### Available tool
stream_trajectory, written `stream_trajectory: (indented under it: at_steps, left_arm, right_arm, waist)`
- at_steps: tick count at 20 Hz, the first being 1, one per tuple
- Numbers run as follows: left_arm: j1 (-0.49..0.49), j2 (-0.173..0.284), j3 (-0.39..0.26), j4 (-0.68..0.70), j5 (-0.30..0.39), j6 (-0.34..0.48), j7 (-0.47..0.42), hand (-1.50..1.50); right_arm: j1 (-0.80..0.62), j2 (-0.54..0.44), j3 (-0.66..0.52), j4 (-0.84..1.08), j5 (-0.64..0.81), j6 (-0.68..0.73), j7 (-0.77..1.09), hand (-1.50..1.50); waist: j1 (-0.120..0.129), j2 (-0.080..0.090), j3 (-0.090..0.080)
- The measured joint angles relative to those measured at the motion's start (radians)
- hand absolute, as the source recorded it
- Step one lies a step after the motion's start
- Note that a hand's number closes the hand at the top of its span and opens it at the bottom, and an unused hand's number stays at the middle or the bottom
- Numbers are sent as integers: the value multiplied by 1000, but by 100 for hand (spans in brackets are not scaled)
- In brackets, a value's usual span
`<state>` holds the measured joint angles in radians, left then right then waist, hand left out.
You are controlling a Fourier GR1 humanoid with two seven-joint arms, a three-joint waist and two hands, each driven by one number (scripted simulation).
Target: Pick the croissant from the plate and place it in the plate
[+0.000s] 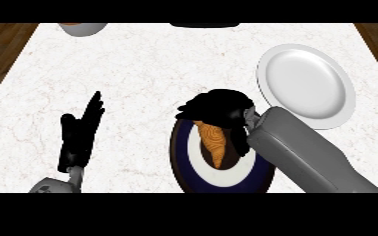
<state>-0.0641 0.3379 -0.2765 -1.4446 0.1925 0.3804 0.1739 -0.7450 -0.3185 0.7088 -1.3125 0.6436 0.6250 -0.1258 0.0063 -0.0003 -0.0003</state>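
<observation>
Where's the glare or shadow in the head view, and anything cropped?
Head view: soft sheen on the white plate, no harsh glare; right hand hides part of the croissant on the dark plate; a bowl is cropped at the top.

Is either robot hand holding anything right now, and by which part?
The right robot hand is curled over the far end of the croissant, which lies on the dark plate; whether it has closed on it cannot be told. The left robot hand rests open, holding nothing.
</observation>
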Motion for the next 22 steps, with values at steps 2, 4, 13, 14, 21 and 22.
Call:
stream_trajectory:
  at_steps: [2, 4, 13, 14, 21, 22]
  left_arm:
    - [13, -7, 11, 1, -6, -12, -6, 0]
    - [10, -16, 25, 18, -13, -30, -18, 0]
    - [23, -38, 68, -14, -59, -64, 11, 0]
    - [18, -44, 68, -23, -67, -63, 26, 0]
    - [36, -68, 99, -33, -98, -92, 30, 0]
    - [45, -76, 99, -36, -107, -92, 24, 0]
  right_arm:
    - [19, 9, -8, 3, 35, 8, -7, -150]
    - [23, 21, -20, 33, 74, 6, -35, -150]
    - [58, 85, -62, 87, 212, 32, -101, -150]
    - [71, 92, -65, 78, 224, 38, -101, -150]
    - [103, 143, -94, 138, 326, 14, -148, -150]
    - [106, 151, -99, 144, 342, 11, -151, -150]
  waist:
    - [0, 0, 0]
    - [0, 0, 0]
    - [-1, 0, 0]
    - [-2, 0, 0]
    - [-1, 0, 0]
    - [-1, 0, 0]
